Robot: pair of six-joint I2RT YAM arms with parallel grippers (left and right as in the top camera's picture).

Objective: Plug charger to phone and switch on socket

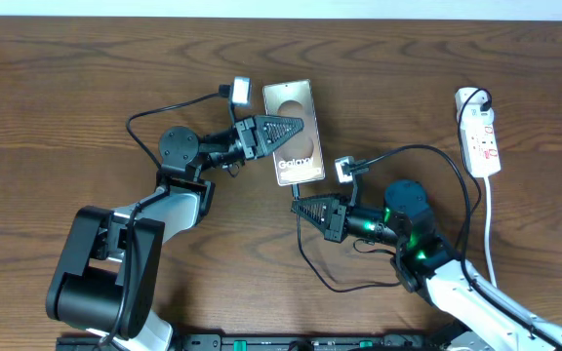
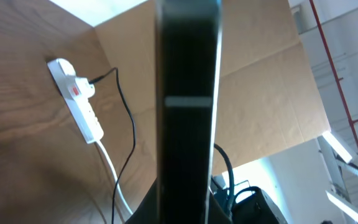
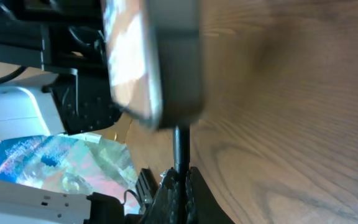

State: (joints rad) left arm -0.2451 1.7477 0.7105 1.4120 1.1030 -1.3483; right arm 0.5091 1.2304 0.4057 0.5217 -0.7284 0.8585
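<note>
Left gripper (image 1: 296, 129) is clamping the glossy, likely slippery grey-bronze phone slab (image 1: 287, 97); right gripper (image 1: 299, 206) is pinching the stiff black charger plug (image 3: 180, 144) against that phone.

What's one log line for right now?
left gripper: shut on glossy bronze phone | right gripper: shut on thin black charger plug, tip at phone's edge | white power strip: untouched

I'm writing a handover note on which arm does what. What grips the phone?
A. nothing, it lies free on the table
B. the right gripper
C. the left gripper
C: the left gripper is shut on the phone from its side, while the right gripper holds the charger plug at the phone's lower end.
</note>
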